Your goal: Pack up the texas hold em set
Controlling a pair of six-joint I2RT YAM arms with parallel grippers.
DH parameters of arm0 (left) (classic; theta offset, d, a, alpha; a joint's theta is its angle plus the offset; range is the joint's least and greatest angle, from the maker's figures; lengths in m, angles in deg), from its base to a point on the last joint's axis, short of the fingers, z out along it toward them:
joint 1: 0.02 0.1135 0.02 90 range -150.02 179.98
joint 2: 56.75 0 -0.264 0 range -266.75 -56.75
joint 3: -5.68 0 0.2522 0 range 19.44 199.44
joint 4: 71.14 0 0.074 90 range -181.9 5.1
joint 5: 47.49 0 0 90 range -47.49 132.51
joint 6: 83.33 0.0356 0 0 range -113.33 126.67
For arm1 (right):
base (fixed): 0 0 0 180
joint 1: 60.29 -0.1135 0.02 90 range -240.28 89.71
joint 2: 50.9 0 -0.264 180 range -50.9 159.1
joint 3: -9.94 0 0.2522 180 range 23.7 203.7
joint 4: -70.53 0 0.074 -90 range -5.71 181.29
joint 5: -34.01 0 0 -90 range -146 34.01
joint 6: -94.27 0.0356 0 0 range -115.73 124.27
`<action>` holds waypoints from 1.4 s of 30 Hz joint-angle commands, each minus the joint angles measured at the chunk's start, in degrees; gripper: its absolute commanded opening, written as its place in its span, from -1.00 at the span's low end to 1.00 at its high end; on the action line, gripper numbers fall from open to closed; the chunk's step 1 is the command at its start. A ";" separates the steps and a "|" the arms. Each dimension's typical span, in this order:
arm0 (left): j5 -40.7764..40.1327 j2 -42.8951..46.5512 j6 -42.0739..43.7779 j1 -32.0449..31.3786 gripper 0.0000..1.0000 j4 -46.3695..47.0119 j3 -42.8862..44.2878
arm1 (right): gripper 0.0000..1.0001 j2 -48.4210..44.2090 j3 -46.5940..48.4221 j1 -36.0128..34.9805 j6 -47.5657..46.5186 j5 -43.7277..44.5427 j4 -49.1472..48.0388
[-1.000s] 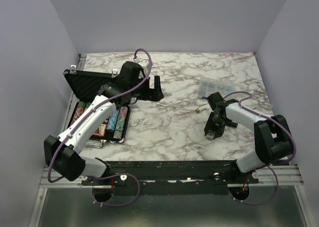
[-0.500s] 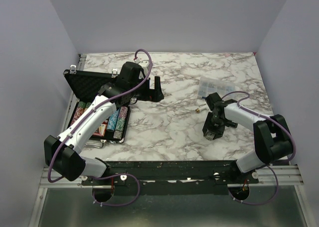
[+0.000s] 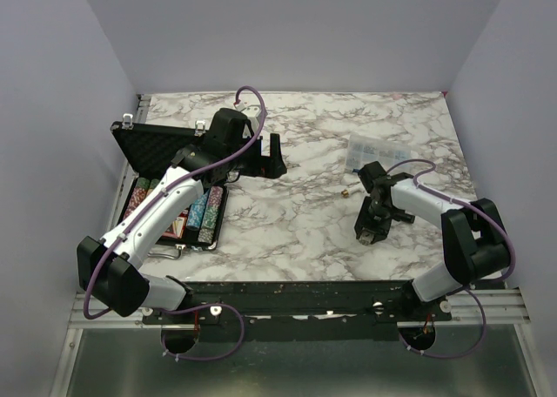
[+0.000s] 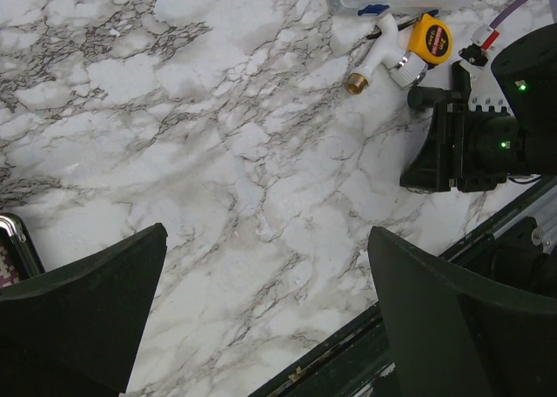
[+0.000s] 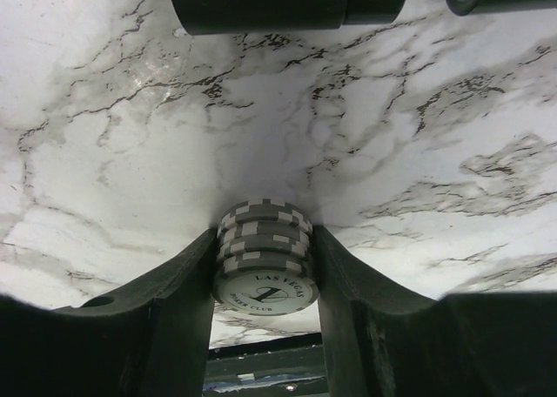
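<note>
Since a second ago my right fingers (image 5: 193, 284) have stayed in place, and they are clamped on a short stack of grey poker chips (image 5: 264, 256), held on its side low at the marble worktop (image 3: 296, 214), on its right half and well apart from the case. The black case (image 3: 157, 144) lies open at the left edge, its lid turned away from me, with rows of coloured chips (image 3: 204, 212) inside. My left fingers (image 4: 87, 319) stand wide apart with nothing between them, over the worktop just right of the case, while a clear plastic box (image 3: 376, 151) and a yellow tape measure (image 4: 431, 38) lie beyond my right fingers.
</note>
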 commanded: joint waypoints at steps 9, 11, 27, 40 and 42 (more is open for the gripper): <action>1.78 -0.50 -0.66 -0.42 0.97 1.31 -0.65 | -0.99 0.39 -1.93 -0.56 1.34 5.37 -1.67; 2.17 -0.66 -0.75 -0.41 0.97 1.35 -0.71 | -0.99 -0.43 -1.01 -0.56 1.34 6.07 -0.48; 8.89 -3.38 -3.55 -0.41 0.97 3.55 -1.80 | -0.99 -2.03 6.94 -0.52 4.87 -0.73 5.04; 22.48 -3.48 -19.42 -1.81 0.97 29.77 -16.34 | -0.99 1.45 18.67 -0.58 9.75 -10.00 10.31; 21.96 -3.65 -24.03 -2.60 0.95 40.69 -21.69 | -0.99 3.36 21.30 -0.54 11.41 -9.32 11.26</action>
